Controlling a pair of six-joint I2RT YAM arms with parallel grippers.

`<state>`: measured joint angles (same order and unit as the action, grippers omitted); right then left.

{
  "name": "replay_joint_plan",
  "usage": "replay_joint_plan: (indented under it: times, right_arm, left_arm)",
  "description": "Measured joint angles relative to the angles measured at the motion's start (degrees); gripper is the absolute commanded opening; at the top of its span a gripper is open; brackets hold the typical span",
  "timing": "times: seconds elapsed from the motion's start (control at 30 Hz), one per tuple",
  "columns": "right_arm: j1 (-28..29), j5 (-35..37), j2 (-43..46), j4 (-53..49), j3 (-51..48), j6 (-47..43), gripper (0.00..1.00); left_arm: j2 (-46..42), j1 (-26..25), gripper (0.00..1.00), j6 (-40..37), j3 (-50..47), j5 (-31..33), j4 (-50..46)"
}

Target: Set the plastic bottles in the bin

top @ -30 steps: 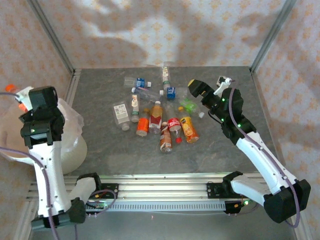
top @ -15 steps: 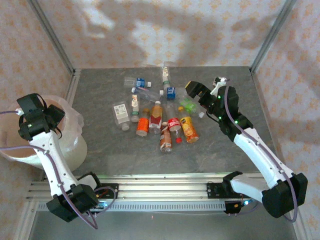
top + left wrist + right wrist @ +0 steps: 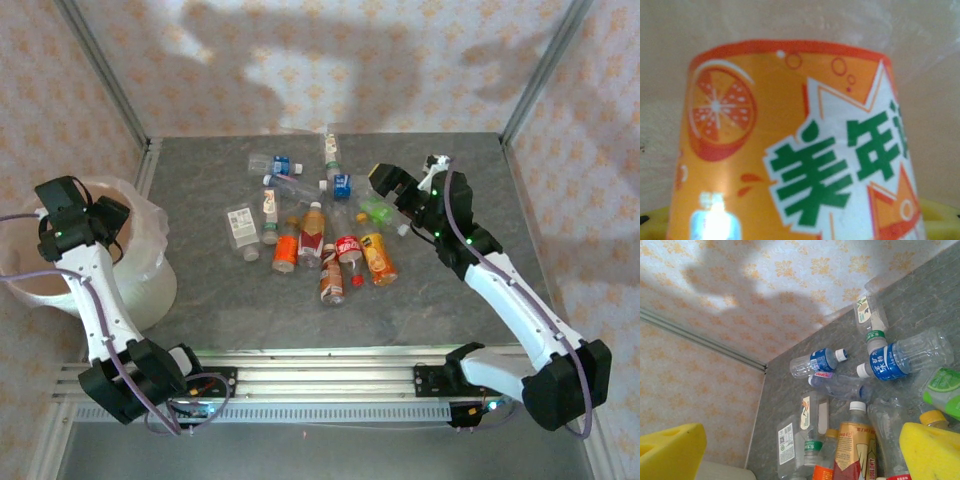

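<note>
A dark grey, stone-patterned table (image 3: pixel 220 290), seen from above. Toward its far middle lies a loose scatter of small plastic bottles (image 3: pixel 295 184), lying down and pointing different ways. Farthest away are a clear bottle with a blue label (image 3: pixel 275 164) and a clear bottle with a green-and-white label (image 3: pixel 331 152). Nearer, several lie close together, some touching. From left to right these are a flat clear bottle with a white label (image 3: pixel 241 224), an orange-labelled bottle (image 3: pixel 285 250), a brown bottle with a white cap (image 3: pixel 312 232), a red-labelled bottle (image 3: pixel 349 254) and a yellow-labelled bottle (image 3: pixel 378 258). A green-labelled bottle (image 3: pixel 378 211) lies at the right side of the group
</note>
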<state>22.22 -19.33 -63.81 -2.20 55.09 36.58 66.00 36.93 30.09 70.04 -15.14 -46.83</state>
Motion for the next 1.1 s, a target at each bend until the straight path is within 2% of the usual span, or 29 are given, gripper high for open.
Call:
replay_joint_plan:
  times: [0.1,0.4,0.53,0.6,0.67,0.93,1.1]
  right_arm:
    - [0.0,0.0,-0.26,0.02,0.0,0.0,0.99]
    - [0.0,0.02,-1.07,0.0,0.0,0.42,0.99]
    - [0.0,0.02,-1.07,-0.02,0.0,0.42,0.99]
    - [0.0,0.07,-1.07,-0.52,0.0,0.37,0.99]
    - [0.0,0.68,-1.07,-1.6,0.0,0.13,0.99]
    - [0.02,5.92,0.92,-7.17,-2.69,-2.25,0.99]
    - [0.04,8.28,4.35,-9.29,-7.82,-4.28,0.99]
  left_arm:
    - [-0.96,-0.02,0.74,0.04,-0.48,-0.83,-0.02]
    - [-5.79,-0.26,0.77,1.44,-1.75,-4.72,-0.02]
    - [-5.88,-2.36,0.81,1.88,-1.68,-4.61,-0.09]
    - [-6.01,-4.04,0.93,1.86,-1.16,-3.69,-0.52]
    - [-6.6,-5.33,1.0,2.34,-0.52,-2.56,-0.87]
    - [-13.33,-9.25,1.0,4.2,1.9,-0.46,-0.9]
    - [-17.7,-11.96,1.0,5.97,1.75,-2.69,1.81]
